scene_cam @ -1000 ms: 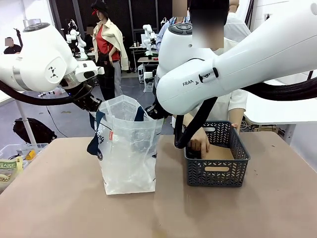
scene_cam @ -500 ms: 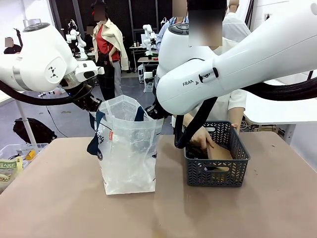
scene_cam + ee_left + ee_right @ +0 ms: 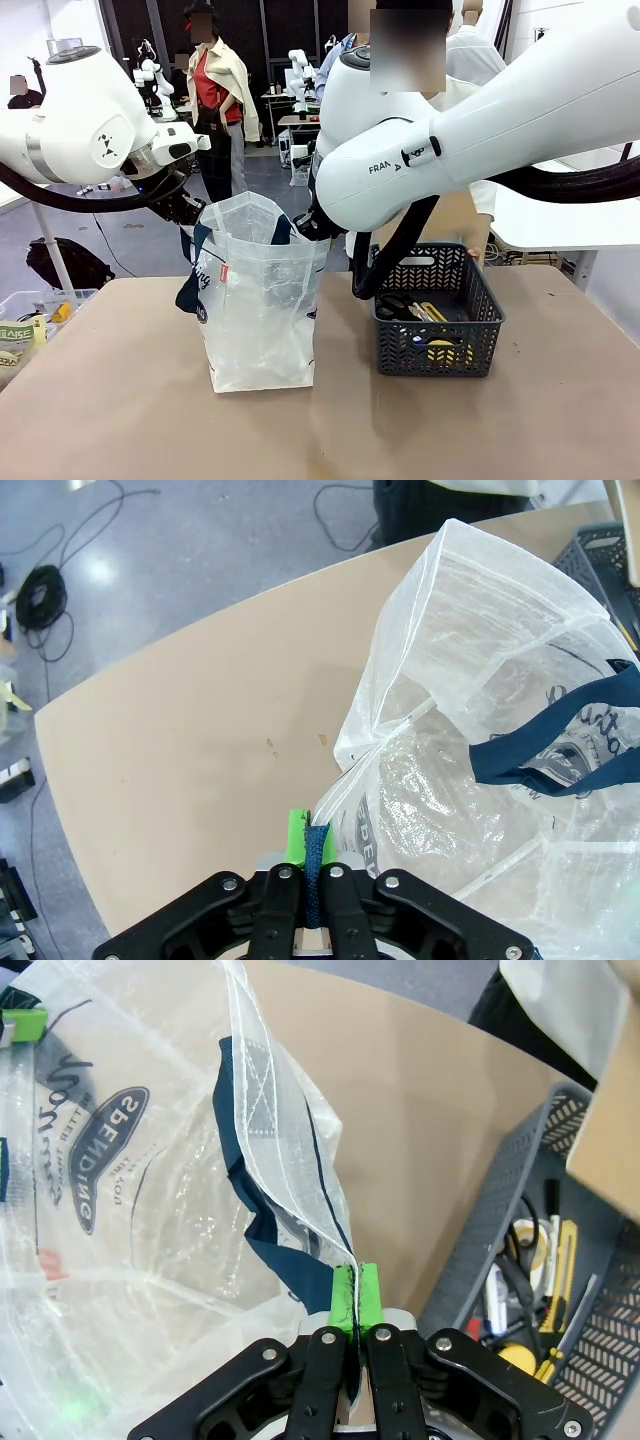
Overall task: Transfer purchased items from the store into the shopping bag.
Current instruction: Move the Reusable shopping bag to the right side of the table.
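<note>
The shopping bag (image 3: pixel 260 310) stands upright and open at centre-left of the table. My left gripper (image 3: pixel 188 212) is shut on its left rim; in the left wrist view the gripper (image 3: pixel 316 848) pinches the navy strap and the crinkly plastic. My right gripper (image 3: pixel 305 226) is shut on the opposite rim, and in the right wrist view the gripper (image 3: pixel 356 1298) clamps the plastic edge. The store (image 3: pixel 440 352) sits to the bag's right, with yellow and black purchased items (image 3: pixel 428 318) inside. A person holds a tan piece (image 3: pixel 452 218) above the store.
A clear bin (image 3: pixel 40 300) with packets sits at the table's left edge. Bare tabletop lies in front of the bag and the store. My right arm's white link (image 3: pixel 420 150) spans the space over the store. Cables lie on the floor (image 3: pixel 40 590).
The person's hand has lifted the tan piece up out of the store, uncovering the yellow and black items beneath. Both arms and the bag have stayed still.
</note>
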### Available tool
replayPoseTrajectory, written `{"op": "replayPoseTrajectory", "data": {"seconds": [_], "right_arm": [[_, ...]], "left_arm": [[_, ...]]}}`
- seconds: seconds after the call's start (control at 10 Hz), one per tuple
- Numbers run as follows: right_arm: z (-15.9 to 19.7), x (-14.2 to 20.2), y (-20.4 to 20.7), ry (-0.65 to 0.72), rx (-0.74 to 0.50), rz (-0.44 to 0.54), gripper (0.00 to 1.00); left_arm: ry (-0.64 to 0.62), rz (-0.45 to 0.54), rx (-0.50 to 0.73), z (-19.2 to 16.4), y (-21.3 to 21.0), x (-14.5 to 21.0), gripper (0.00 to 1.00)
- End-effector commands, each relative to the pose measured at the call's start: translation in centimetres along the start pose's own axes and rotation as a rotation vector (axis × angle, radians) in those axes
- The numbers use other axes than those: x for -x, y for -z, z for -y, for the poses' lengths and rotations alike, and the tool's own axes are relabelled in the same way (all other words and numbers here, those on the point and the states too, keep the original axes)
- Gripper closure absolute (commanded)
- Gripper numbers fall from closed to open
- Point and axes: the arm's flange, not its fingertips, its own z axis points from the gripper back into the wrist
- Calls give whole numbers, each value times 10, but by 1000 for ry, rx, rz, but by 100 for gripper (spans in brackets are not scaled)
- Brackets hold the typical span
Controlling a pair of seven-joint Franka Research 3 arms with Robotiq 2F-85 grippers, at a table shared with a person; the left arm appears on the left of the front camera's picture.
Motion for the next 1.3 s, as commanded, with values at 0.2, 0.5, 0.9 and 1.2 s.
{"op": "replayPoseTrajectory", "data": {"seconds": [0.2, 0.5, 0.9, 1.2], "right_arm": [[-1, 0, 1, 1, -4, -2, 100], [-1, 0, 1, 1, -4, -2, 100], [-1, 0, 1, 1, -4, -2, 100], [-1, 0, 1, 1, -4, -2, 100]], "left_arm": [[-3, -2, -5, -2, -3, 0, 100], [-3, -2, -5, -2, -3, 0, 100], [-3, -2, -5, -2, -3, 0, 100], [-3, -2, -5, -2, -3, 0, 100]]}}
